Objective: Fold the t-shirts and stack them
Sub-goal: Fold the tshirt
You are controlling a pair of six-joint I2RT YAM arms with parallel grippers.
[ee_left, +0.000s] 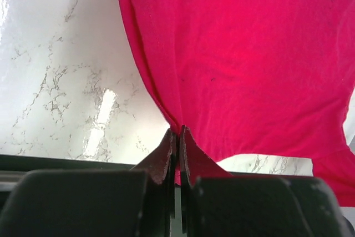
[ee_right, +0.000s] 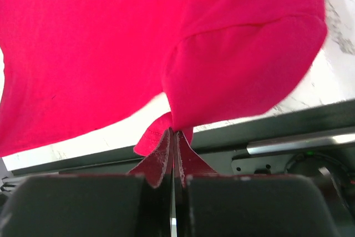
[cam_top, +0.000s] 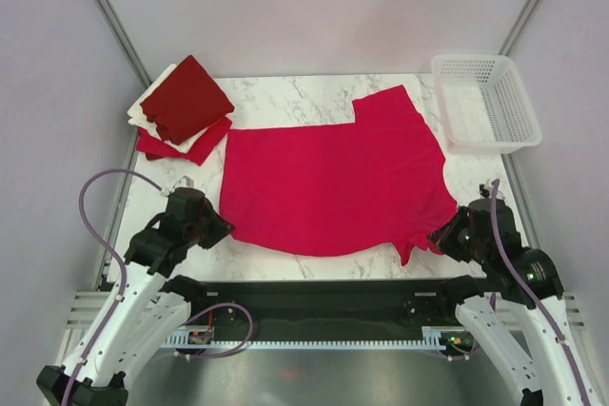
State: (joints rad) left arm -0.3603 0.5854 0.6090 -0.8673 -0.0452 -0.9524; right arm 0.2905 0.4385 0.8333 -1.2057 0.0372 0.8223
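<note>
Fold start: clamped tight on crimson t-shirt (cam_top: 333, 178) near edge with left pincer (ee_left: 178, 132) and right pincer (ee_right: 173, 131), rest spread ahead; next likely calls for lifting both corners forward.

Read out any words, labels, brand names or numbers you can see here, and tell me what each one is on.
No readable text in any of the three views.
The crimson t-shirt is plain, no print or tag showing.
The folded shirts, the white basket and the marble table carry no label.
The left gripper and the right gripper show no marking.
</note>
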